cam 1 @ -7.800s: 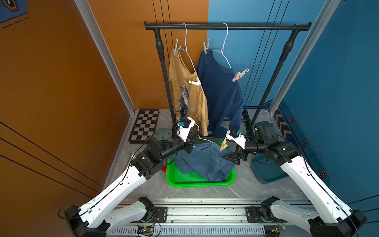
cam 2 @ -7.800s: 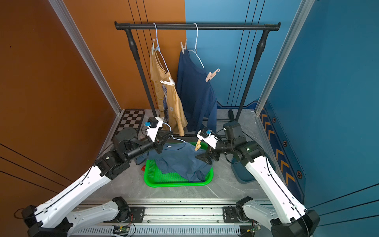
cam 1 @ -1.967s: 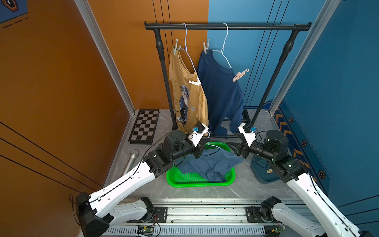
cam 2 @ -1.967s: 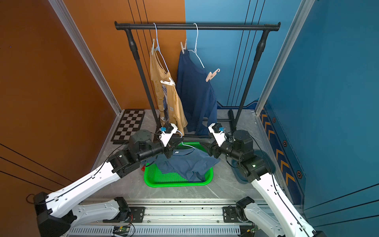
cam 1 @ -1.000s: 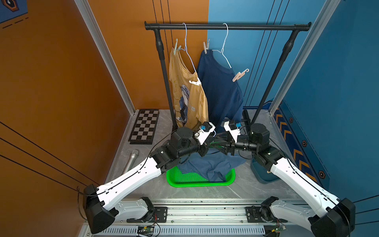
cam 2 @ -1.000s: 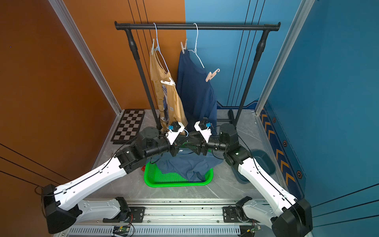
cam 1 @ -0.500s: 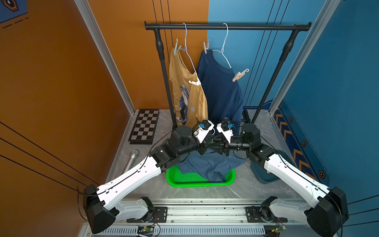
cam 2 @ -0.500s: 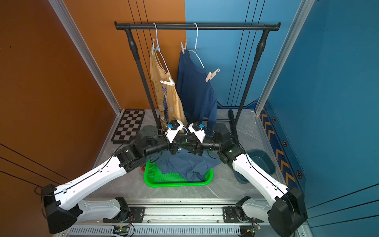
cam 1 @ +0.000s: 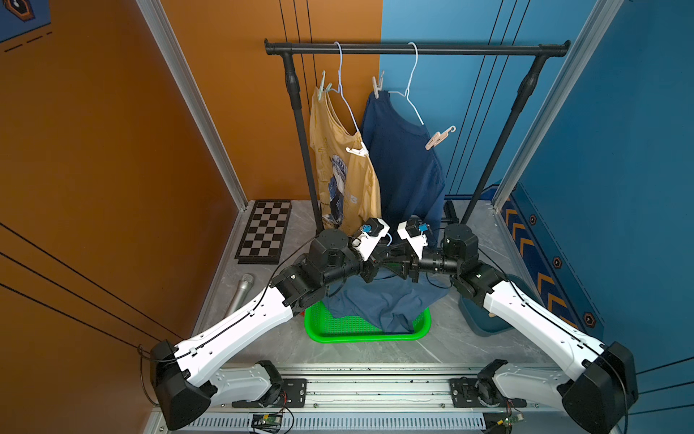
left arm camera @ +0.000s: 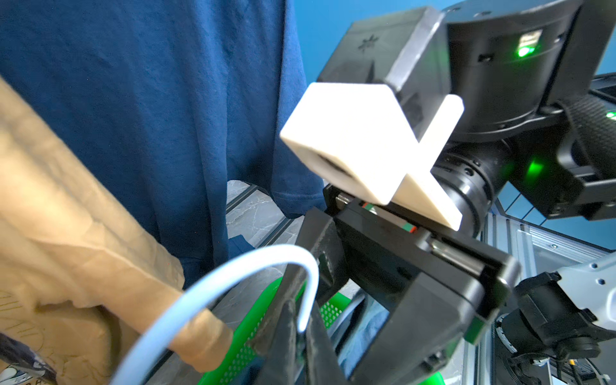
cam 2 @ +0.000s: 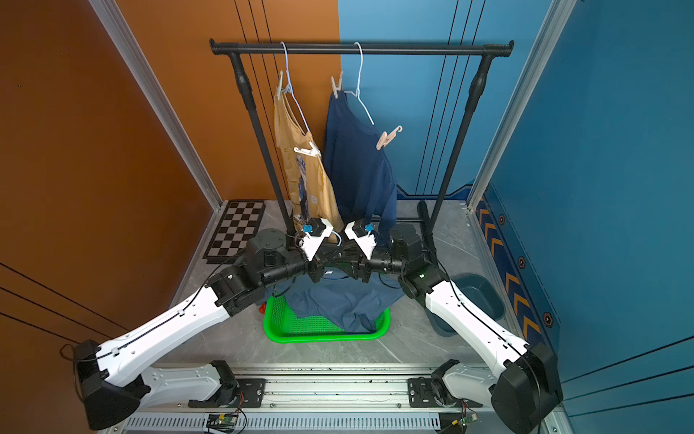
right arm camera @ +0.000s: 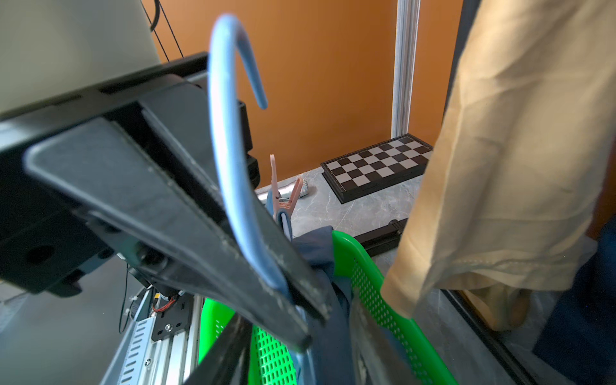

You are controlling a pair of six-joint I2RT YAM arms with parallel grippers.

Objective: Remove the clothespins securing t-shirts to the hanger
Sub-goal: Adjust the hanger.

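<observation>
My left gripper [left arm camera: 301, 333] is shut on the neck of a pale blue hanger [left arm camera: 233, 273], whose slate-blue t-shirt [cam 1: 379, 300] droops into the green basket [cam 1: 360, 330]. A pink clothespin [right arm camera: 281, 190] is still clipped on that hanger. My right gripper [right arm camera: 300, 336] faces the left one tip to tip. It is open, with the shirt cloth and the left fingertip between its jaws. On the rack hang the mustard t-shirt [cam 1: 345, 176] and the navy t-shirt [cam 1: 405, 169]. Pale green [cam 1: 322, 88], white [cam 1: 356, 151], cream [cam 1: 377, 88] and pink [cam 1: 437, 138] clothespins hold them.
The black rack [cam 1: 413, 48] stands at the back, its poles just behind both grippers. A chessboard [cam 1: 264, 231] and a microphone [cam 1: 240, 293] lie on the floor at the left. A dark blue bin [cam 1: 488, 319] sits under the right arm.
The right arm has swung in from the bin side to meet the left gripper over the basket, and its jaws have narrowed. The cream clothespin on the shirt's shoulder earlier is gone.
</observation>
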